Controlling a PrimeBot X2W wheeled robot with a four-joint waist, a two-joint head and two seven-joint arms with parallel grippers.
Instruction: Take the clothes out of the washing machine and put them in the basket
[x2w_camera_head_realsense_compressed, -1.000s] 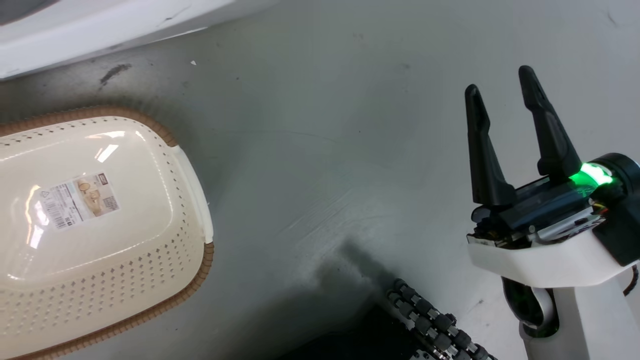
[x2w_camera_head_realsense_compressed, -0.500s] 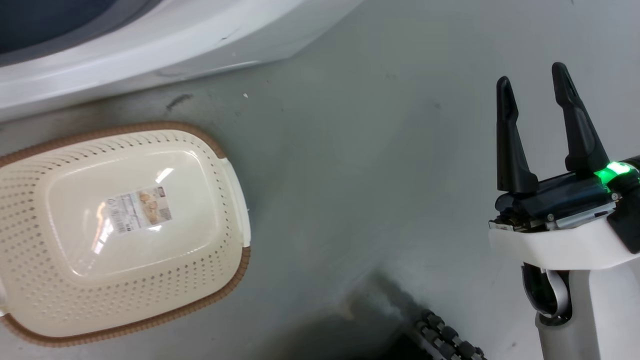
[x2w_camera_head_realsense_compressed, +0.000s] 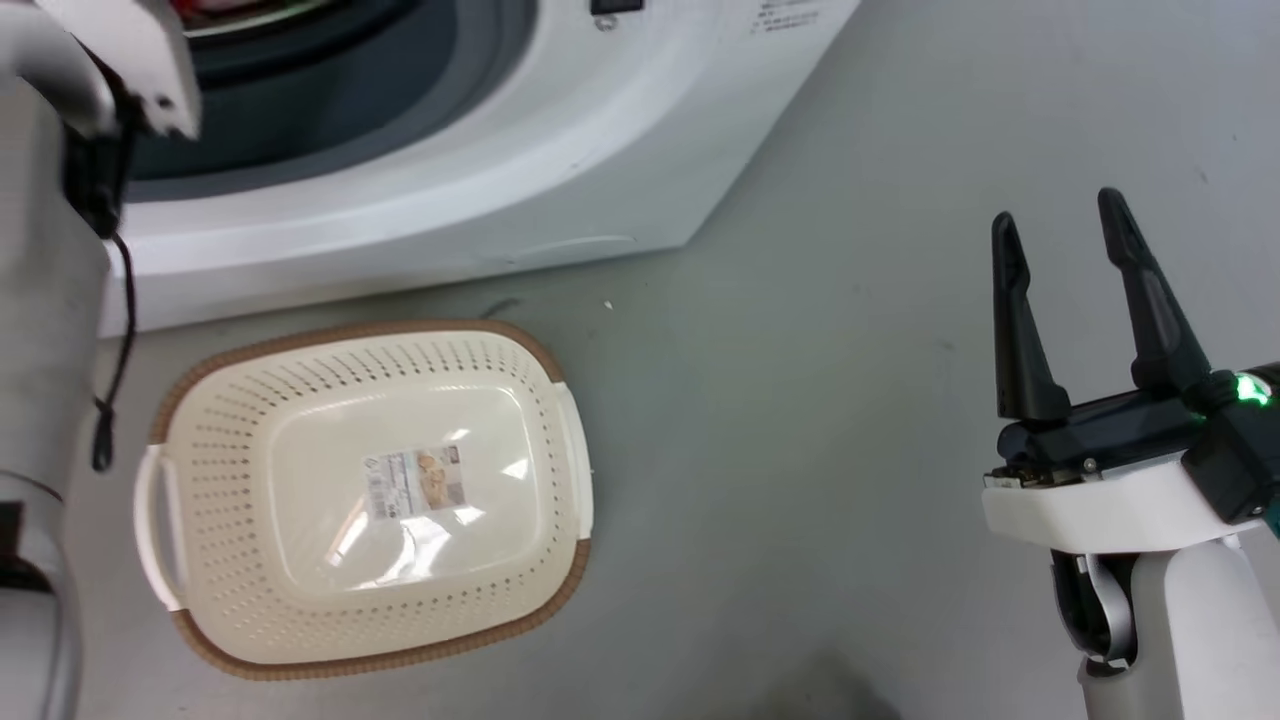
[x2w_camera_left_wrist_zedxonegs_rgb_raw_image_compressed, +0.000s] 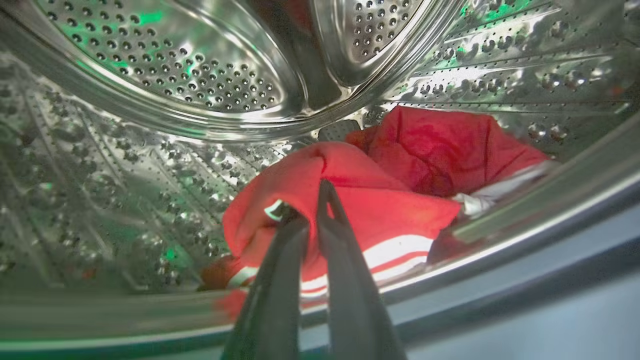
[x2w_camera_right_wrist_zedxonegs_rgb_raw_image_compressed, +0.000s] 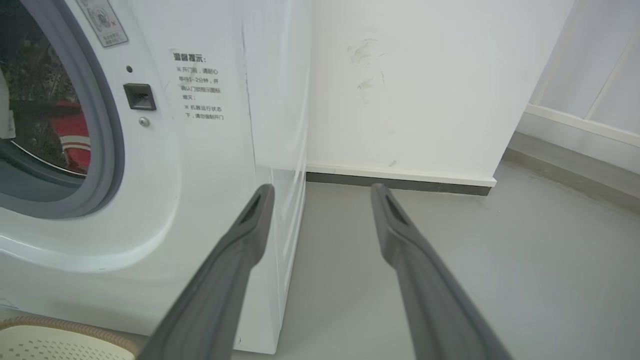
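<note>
Inside the steel drum of the washing machine (x2w_camera_left_wrist_zedxonegs_rgb_raw_image_compressed: 210, 75), the red clothes (x2w_camera_left_wrist_zedxonegs_rgb_raw_image_compressed: 380, 200) with white stripes lie in a pile at the bottom. My left gripper (x2w_camera_left_wrist_zedxonegs_rgb_raw_image_compressed: 307, 200) reaches into the drum, its two fingers nearly together and pinching a fold of the red fabric. From the head view, the white washing machine (x2w_camera_head_realsense_compressed: 480, 170) stands at the top and the cream basket (x2w_camera_head_realsense_compressed: 250, 490) sits on the floor right before it, with nothing in it. My right gripper (x2w_camera_head_realsense_compressed: 1065, 235) hangs open over the floor at the right, holding nothing. The clothes (x2w_camera_right_wrist_zedxonegs_rgb_raw_image_compressed: 75, 145) also show through the porthole.
My left forearm (x2w_camera_head_realsense_compressed: 110, 60) crosses the upper left corner towards the porthole, a black cable hanging from it. A white wall with a dark skirting (x2w_camera_right_wrist_zedxonegs_rgb_raw_image_compressed: 400, 182) stands right of the washer. Grey floor (x2w_camera_head_realsense_compressed: 800, 420) stretches between the basket and my right gripper.
The head camera has tilted up: the basket slid down and right in the picture, and the washer front and my left forearm came into view. The right gripper stays open.
</note>
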